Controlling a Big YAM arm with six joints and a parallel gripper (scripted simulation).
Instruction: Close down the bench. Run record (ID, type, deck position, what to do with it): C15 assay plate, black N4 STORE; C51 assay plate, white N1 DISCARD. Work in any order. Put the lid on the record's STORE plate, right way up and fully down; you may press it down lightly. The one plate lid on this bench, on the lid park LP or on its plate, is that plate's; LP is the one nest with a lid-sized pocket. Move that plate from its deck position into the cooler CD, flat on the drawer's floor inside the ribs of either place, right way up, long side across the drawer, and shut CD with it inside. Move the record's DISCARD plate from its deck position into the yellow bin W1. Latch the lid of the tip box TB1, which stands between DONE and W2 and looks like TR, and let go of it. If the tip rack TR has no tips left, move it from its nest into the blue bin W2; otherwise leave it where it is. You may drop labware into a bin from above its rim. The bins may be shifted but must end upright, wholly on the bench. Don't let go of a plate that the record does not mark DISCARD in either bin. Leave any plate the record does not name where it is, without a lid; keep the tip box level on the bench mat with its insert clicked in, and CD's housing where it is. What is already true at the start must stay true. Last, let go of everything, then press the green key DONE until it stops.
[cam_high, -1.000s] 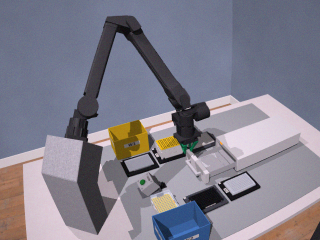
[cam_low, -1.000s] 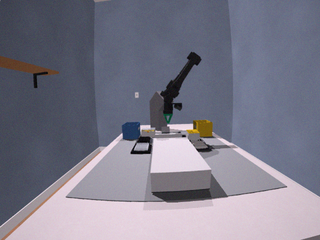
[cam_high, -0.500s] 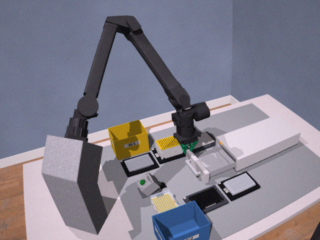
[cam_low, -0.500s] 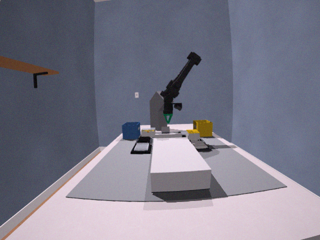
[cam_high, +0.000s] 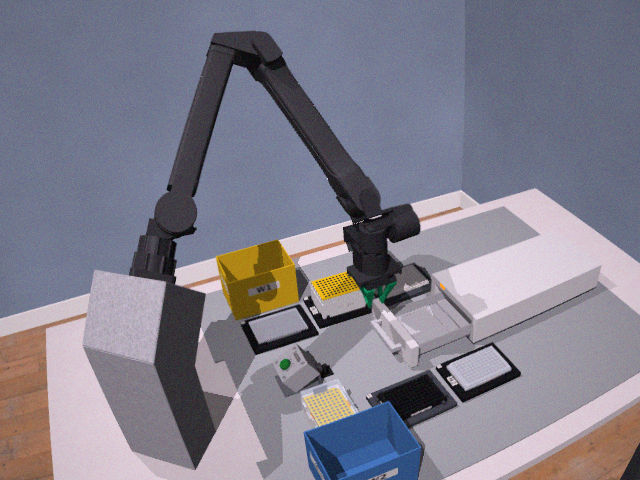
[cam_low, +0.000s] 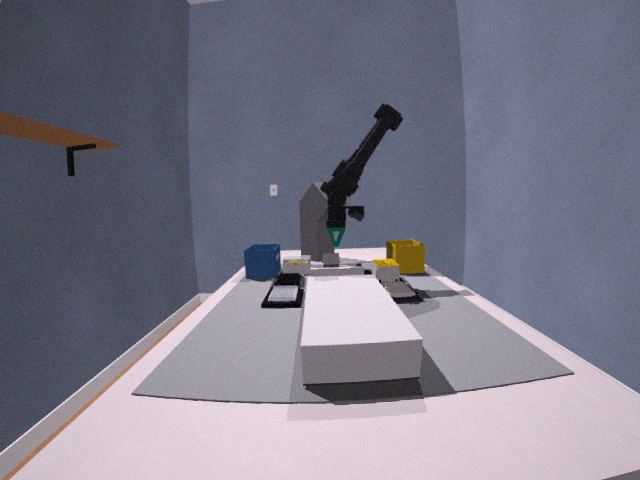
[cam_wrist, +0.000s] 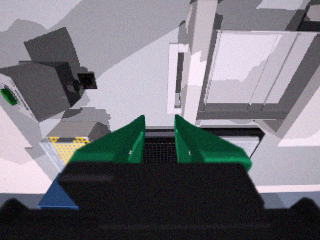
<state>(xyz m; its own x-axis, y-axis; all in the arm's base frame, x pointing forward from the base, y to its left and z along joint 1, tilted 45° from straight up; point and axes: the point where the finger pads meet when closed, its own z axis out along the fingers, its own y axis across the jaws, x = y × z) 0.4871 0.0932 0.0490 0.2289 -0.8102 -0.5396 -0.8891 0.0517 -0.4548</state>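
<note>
My gripper (cam_high: 378, 299) (cam_low: 336, 240) (cam_wrist: 159, 120) is open by a small gap with nothing between its green fingers. It hangs near the front of the cooler's open drawer (cam_high: 431, 322) (cam_wrist: 250, 70), beside the tip rack TR (cam_high: 336, 289), whose top is yellow. The black plate (cam_high: 413, 395) (cam_wrist: 160, 150) sits in its nest near the front. The white plate (cam_high: 478, 366) sits in the nest to its right. A grey lid (cam_high: 279, 324) lies in the nest in front of the yellow bin W1 (cam_high: 258, 279) (cam_low: 407, 255). The tip box TB1 (cam_high: 328, 405) (cam_wrist: 70, 145) stands between the green key DONE (cam_high: 284, 364) (cam_wrist: 7, 95) and the blue bin W2 (cam_high: 361, 444) (cam_low: 262, 260).
The cooler's white housing (cam_high: 522, 281) (cam_low: 356, 330) lies at the right, with the drawer front (cam_high: 395, 333) sticking out toward the middle. Another nest with a grey plate (cam_high: 416, 279) sits behind the gripper. A tall grey block (cam_high: 139, 356) stands at the left by the arm's base.
</note>
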